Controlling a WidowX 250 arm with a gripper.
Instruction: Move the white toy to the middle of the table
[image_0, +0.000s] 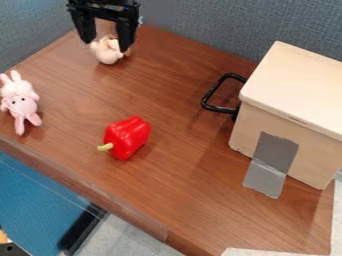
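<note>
Near the upper left of the frame, the small cream-white plush toy (108, 52) is flanked by black plastic fingers (125, 34), held apart. Grasping, lifting and placement at the middle of the brown wooden desk (194, 175) are judged still to be done.

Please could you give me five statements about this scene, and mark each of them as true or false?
1. The gripper is open, with its fingers apart. True.
2. The pale toy is already in the middle of the table. False: the pale toy is near the far edge of the table, by the gripper.
3. A pink rabbit toy is at the left side of the view. True.
4. The red pepper is on top of the wooden box. False: the red pepper is on the table, away from the wooden box.
5. Grey tape is stuck on the box. True.
</note>
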